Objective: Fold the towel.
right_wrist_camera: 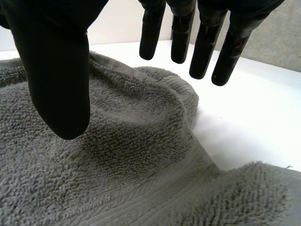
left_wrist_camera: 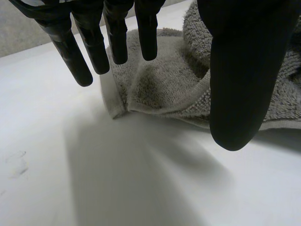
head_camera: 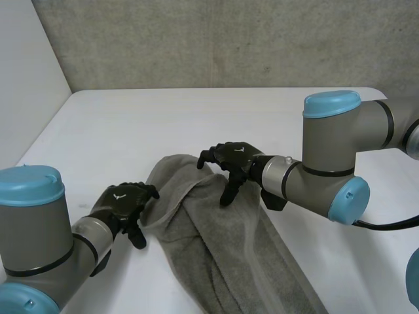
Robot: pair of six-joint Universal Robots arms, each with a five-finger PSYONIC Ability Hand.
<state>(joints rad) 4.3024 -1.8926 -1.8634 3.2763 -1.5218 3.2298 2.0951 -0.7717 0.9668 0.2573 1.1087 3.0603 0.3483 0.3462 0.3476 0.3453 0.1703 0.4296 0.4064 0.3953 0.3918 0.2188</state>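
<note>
Lying slantwise on the white worktop (head_camera: 196, 118), the grey towel (head_camera: 222, 248) looks rumpled and loosely creased, with no proper fold made yet. The left hand (head_camera: 124, 203) is at the towel's far corner and the right hand (head_camera: 232, 160) is over its far end, both loosely spread and gripping nothing. The near end runs out of view, so I can't tell its length.

My towel (head_camera: 222, 255) is grey terry cloth, looped and rough, with a flatter woven band along its edge. My fingers (right_wrist_camera: 205, 47) look matt black and smooth. The white surface (head_camera: 196, 124) is smooth, faintly glossy.
</note>
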